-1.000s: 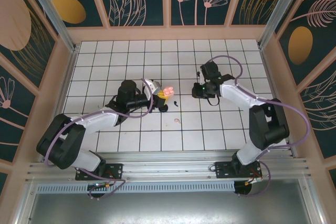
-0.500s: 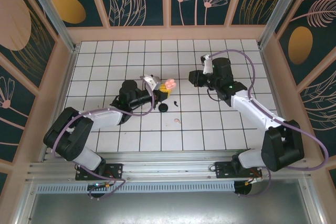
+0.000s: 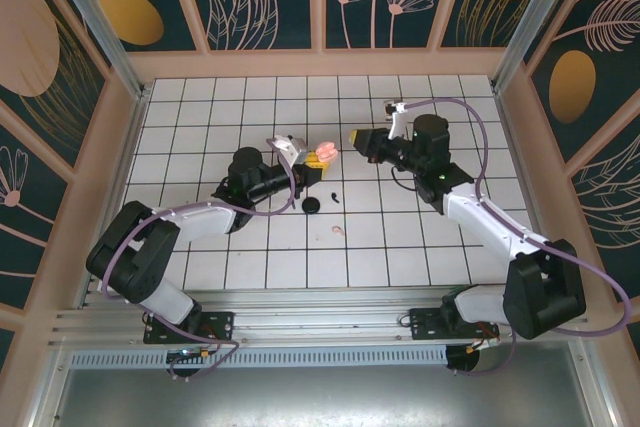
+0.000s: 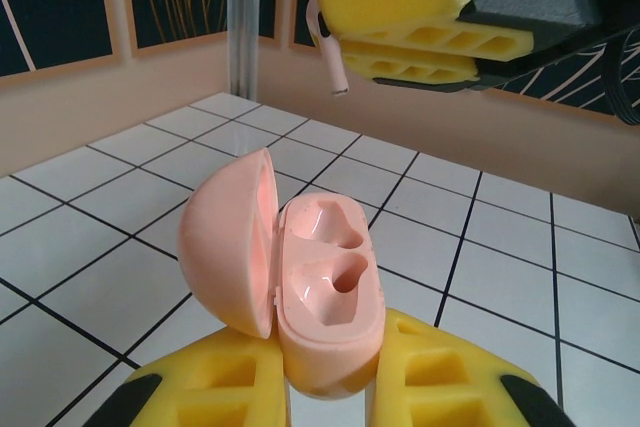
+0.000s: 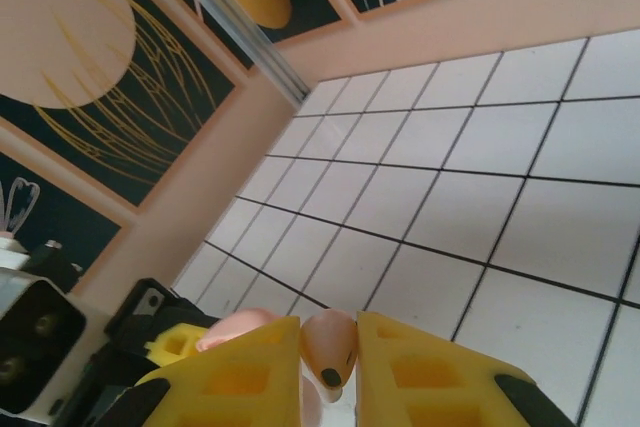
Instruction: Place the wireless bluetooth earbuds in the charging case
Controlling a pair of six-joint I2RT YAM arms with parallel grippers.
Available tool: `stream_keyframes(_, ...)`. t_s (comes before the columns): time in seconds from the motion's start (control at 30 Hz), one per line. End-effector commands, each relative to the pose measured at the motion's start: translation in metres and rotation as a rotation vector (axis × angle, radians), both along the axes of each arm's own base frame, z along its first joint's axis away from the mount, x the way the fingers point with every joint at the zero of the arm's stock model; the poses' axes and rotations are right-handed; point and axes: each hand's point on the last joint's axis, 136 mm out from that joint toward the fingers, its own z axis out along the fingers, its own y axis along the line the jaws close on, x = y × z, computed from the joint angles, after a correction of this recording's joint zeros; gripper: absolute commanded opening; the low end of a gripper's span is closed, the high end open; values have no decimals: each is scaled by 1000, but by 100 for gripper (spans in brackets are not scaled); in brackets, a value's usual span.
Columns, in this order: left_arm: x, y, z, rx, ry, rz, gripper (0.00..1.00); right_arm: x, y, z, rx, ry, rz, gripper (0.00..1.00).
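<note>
Above table (image 3: 200,107) middle: left gripper (image 3: 318,159) pinches open case (image 4: 310,287), holes (image 4: 340,272) empty. At 2 o'clock, right gripper (image 3: 358,137) pinches pink bud (image 4: 328,42). None in yet.

The left gripper (image 3: 318,159) and right gripper (image 3: 357,137) face each other above the middle of the tiled floor (image 3: 450,247), a narrow gap between them. The charging case (image 4: 310,277), clamped in the left, stands open, its 2 wells unobstructed. The held earbud (image 4: 330,57), pinched in the right, hangs above it. On nearby tiles lie a round black object (image 3: 311,205) and a loose pink earbud (image 3: 338,231). The far rows lie bare to the wall (image 3: 320,62).
</note>
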Motion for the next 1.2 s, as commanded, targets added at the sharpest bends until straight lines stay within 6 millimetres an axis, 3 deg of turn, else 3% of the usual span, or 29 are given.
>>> stream_keyframes(0.0,2,-7,17,-41,-31,-14,14,-11,12,24,63,-74,53,19)
stream_keyframes(0.57,4,-10,29,-59,-38,-28,14,-15,36,9,12,-72,103,19)
stream_keyframes(1.17,3,-8,39,-69,-53,-22,14,-20,39,-7,-62,-58,140,18)
